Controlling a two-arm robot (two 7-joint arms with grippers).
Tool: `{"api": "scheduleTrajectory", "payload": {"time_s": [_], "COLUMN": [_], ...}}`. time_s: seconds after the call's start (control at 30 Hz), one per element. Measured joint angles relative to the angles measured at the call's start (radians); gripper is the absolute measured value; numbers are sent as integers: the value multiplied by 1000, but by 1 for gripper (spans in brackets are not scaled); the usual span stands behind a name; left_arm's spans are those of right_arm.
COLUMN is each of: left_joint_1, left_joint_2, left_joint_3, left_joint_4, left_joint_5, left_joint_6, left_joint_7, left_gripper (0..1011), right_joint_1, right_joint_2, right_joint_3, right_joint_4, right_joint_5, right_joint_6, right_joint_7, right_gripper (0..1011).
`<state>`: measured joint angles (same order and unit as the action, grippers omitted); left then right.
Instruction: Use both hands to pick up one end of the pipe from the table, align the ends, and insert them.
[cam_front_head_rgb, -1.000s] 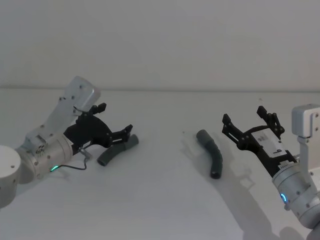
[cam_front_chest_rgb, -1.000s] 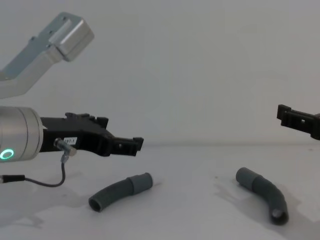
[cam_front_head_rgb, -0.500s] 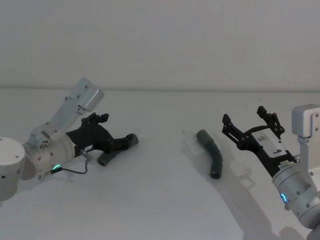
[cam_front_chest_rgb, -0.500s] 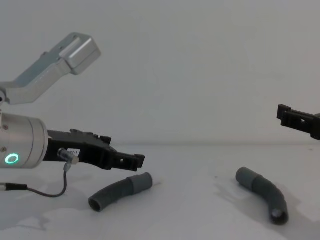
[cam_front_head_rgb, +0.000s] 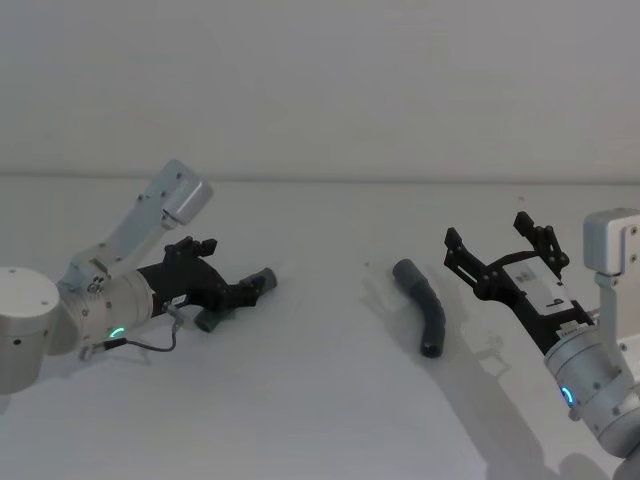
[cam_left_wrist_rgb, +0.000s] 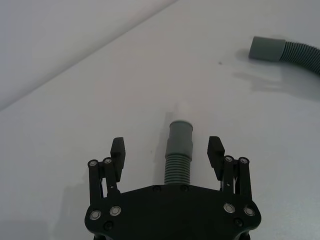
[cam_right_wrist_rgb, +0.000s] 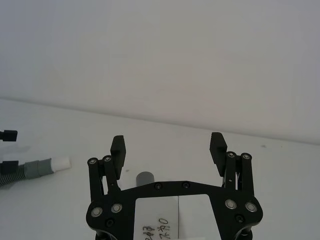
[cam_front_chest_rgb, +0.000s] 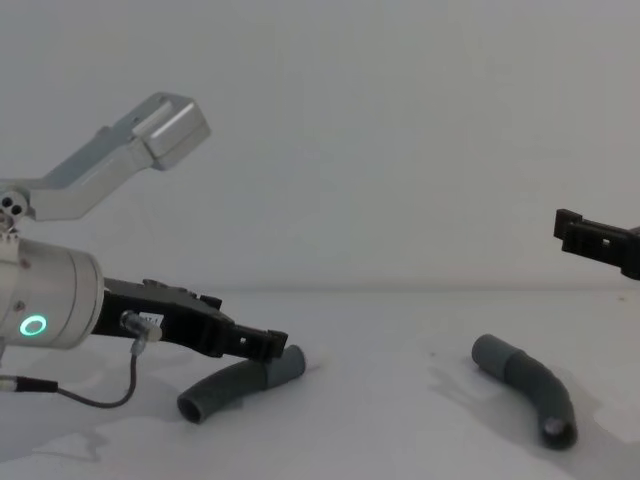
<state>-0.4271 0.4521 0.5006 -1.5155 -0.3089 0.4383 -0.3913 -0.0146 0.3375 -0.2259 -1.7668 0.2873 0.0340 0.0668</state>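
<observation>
Two dark-grey corrugated pipe pieces lie apart on the white table (cam_front_head_rgb: 320, 400). The left piece (cam_front_head_rgb: 262, 281) (cam_front_chest_rgb: 225, 388) has a grey cuff with a white tip (cam_right_wrist_rgb: 61, 162). My left gripper (cam_front_head_rgb: 243, 291) (cam_left_wrist_rgb: 166, 145) is low over the table and open, its fingers on either side of that piece's cuff (cam_left_wrist_rgb: 180, 137) without touching it. The right piece (cam_front_head_rgb: 428, 310) (cam_front_chest_rgb: 530, 385) curves, with its plain cuff (cam_right_wrist_rgb: 145, 178) toward the back. My right gripper (cam_front_head_rgb: 486, 231) (cam_right_wrist_rgb: 168, 141) hangs open above the table, to the right of that piece, holding nothing.
A pale grey wall (cam_front_head_rgb: 320, 90) rises behind the table's far edge. A thin black cable (cam_front_chest_rgb: 95, 372) loops under the left wrist. The white surface between the two pieces is bare.
My left gripper has dropped toward the table and now straddles the left piece's cuff. The right gripper and both pieces have stayed where they were.
</observation>
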Motion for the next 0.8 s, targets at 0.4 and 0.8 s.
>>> {"api": "scheduleTrajectory", "payload": {"time_s": [0.4,0.8], "left_joint_1": [-40,-92], "left_joint_2": [-3,-10], "left_joint_3": [20,45], "left_joint_4": [44,102], "left_joint_5": [16,23], "left_joint_6": [40,58], "left_joint_7": [-45,-100], "left_gripper": [1001,1001], "right_joint_1": [0,0], "right_joint_2": [0,0], "right_joint_3": [0,0], "right_joint_4": [0,0], "right_joint_5": [0,0], "right_joint_6": [0,0], "right_joint_7": [0,0], "right_gripper": [1001,1001]}}
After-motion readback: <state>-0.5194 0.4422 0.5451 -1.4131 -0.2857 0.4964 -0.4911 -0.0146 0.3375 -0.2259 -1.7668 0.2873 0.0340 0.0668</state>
